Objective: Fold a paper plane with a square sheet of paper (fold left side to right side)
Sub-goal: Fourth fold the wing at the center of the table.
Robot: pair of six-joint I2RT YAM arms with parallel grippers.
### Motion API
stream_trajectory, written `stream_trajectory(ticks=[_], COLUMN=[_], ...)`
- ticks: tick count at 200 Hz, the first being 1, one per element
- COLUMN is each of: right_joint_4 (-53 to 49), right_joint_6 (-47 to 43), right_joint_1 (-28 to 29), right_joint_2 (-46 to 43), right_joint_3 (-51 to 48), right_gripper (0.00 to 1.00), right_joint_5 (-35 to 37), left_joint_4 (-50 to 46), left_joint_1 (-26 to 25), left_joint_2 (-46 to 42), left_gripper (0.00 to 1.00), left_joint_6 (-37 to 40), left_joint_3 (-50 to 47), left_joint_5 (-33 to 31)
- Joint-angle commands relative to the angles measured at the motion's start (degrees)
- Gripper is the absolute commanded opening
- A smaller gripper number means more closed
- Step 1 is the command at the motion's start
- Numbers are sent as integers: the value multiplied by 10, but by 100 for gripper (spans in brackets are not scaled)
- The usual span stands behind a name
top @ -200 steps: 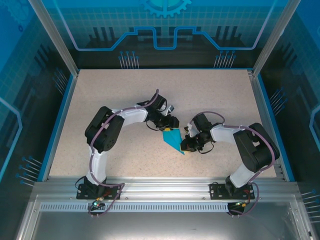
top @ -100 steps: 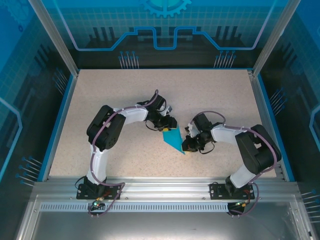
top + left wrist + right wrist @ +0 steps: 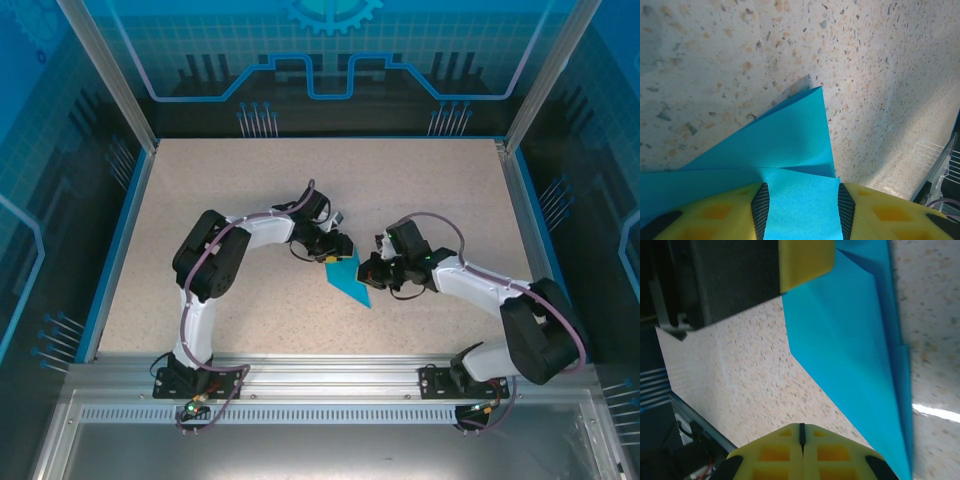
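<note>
The slim, bright cyan-blue paper plane (image 3: pixel 350 282) is lying flat roughly in the middle of the speckled beige desk (image 3: pixel 230 190), a bit closer to the near edge than the far one. It's a creased kite shape, with the wide end toward the far left and the long sharp tip aimed at the near-right corner.

The left end effector (image 3: pixel 337 252) is at the wide end. Up close, that end effector (image 3: pixel 801 202) has its yellow fingers (image 3: pixel 715 215) with black pads spread partway, and a strip of the paper plane (image 3: pixel 790 135) fills the gap between them. More folded layers fan out ahead to a corner. Honestly I can't tell from that angle whether the tips are pressing on the paper or just sitting over it. It's not a pinch though — the jaws are clearly apart.

The right end effector (image 3: pixel 368 272) is just beside the plane's right-hand long edge, about halfway along. In its own wrist view the end effector (image 3: pixel 801 435) has both yellow fingers pressed together with only a thin seam between them — nothing held. The paper plane (image 3: pixel 850 340) runs through that view as a long blue wedge with a narrow folded strip along one side. One yellow finger (image 3: pixel 805 257) of the left arm overlaps its wide end.
</note>
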Motion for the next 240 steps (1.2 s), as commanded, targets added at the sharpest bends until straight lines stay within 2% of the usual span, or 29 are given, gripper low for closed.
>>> stream_trajectory(ticks=[1, 38, 85, 156, 240], right_joint_4=[79, 118, 163, 136, 43], right_joint_6=[90, 124, 141, 150, 179], right_joint_1=[29, 55, 62, 64, 62], right_joint_2=[29, 71, 135, 180, 161], right_joint_3=[0, 11, 25, 46, 18], right_gripper=[0, 0, 0, 0, 0], right_joint_5=[51, 92, 101, 111, 131], left_joint_4=[-16, -24, -31, -40, -49], left_joint_1=[5, 6, 5, 5, 5], left_joint_2=[38, 41, 44, 45, 48], left_gripper=[46, 46, 45, 45, 45], left_joint_6=[6, 11, 13, 18, 22], left_joint_3=[-12, -4, -1, 2, 4], left_joint_5=[-28, -29, -30, -35, -46])
